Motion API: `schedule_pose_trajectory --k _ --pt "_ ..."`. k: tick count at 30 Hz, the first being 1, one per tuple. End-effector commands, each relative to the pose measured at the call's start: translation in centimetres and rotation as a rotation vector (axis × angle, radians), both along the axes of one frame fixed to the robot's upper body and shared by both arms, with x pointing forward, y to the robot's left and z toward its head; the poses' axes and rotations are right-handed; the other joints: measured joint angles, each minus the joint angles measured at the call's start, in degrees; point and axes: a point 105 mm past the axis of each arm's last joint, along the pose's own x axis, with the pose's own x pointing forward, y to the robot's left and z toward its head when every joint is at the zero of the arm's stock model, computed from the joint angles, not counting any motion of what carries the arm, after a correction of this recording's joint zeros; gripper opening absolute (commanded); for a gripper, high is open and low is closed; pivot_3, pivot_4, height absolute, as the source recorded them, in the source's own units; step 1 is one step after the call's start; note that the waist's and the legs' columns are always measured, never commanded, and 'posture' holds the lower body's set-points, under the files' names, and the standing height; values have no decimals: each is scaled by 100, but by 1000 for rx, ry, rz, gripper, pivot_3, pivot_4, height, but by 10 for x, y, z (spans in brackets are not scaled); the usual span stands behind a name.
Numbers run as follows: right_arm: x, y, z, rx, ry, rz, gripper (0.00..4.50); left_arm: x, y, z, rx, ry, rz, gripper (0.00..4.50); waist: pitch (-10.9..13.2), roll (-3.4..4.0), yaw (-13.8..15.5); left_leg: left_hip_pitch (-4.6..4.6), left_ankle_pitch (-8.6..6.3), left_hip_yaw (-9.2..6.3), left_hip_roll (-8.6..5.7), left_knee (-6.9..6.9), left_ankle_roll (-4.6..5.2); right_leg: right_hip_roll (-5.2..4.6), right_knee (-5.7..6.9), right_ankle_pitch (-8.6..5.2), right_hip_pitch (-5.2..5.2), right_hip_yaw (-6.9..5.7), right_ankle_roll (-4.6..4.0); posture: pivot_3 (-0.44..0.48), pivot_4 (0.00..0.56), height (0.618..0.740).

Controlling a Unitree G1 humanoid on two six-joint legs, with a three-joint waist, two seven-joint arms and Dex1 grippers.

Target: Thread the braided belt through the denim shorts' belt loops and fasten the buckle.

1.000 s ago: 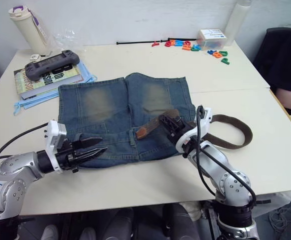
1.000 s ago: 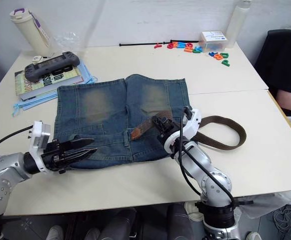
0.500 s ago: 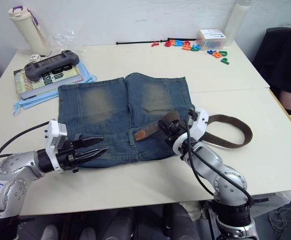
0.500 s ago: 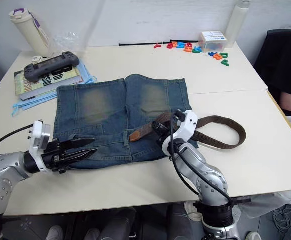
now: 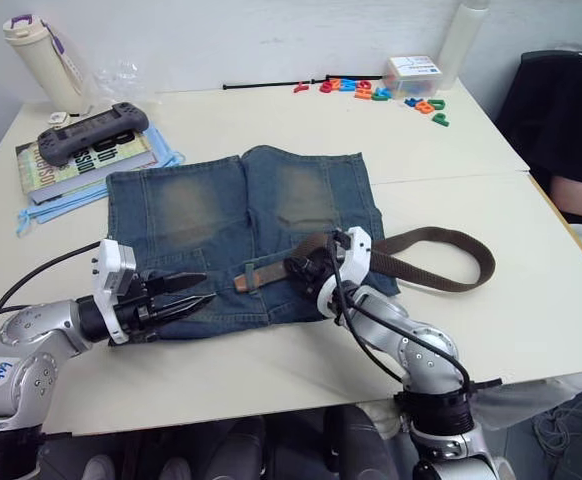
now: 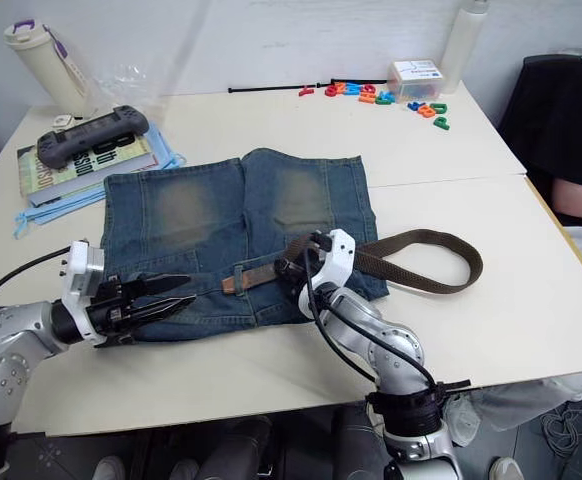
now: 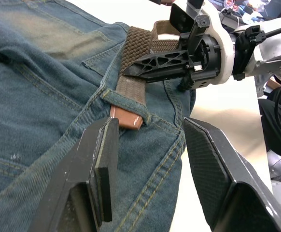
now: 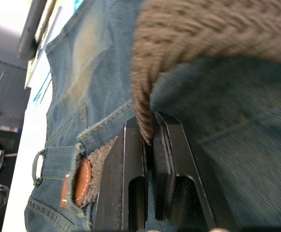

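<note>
So the right gripper (image 6: 293, 266) has its fingers pinched tight on the braided belt (image 6: 411, 262), holding the strap edge-on so it can feed the leather tip (image 7: 126, 118) along the waistband. That tip already pokes out from under one belt loop (image 7: 123, 100). The left gripper (image 5: 186, 293) sits at about 9 o'clock from that loop, fingers partly open and empty, probably parked there to catch the tip and pull it on. The denim shorts (image 5: 201, 215) lie flat mid-table, waistband toward the robot, so the loops are reachable. The rest of the belt trails off in a loop at 3 o'clock. Can't make out the buckle.
</note>
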Motion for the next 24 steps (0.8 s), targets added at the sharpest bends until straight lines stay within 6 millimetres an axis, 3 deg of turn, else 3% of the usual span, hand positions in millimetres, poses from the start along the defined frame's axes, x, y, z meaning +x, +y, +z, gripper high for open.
schedule_pose_trajectory --k 1,13,16,24 --pt "-6 15 18 55 -58 69 0 0 3 5 22 -28 -3 2399 0 0 -1 -1 0 0 0 0 -1 0 2 -1 -2 0 -1 0 150 657" --pt "-7 35 11 138 -31 218 0 9 10 -21 19 138 26 2399 0 0 2 -3 -1 0 2 1 -4 5 9 -2 -11 2 -3 0 150 657" --pt "-5 34 10 137 -30 220 0 9 7 -27 39 174 -17 2399 0 0 -8 -3 -1 0 2 1 -5 5 9 -2 -12 2 -3 0 150 657" --pt "-5 34 10 140 -40 230 0 32 -7 -32 63 204 -75 2399 -2 -4 -9 -3 6 0 2 0 -19 4 15 -2 -15 6 -4 0 150 657"
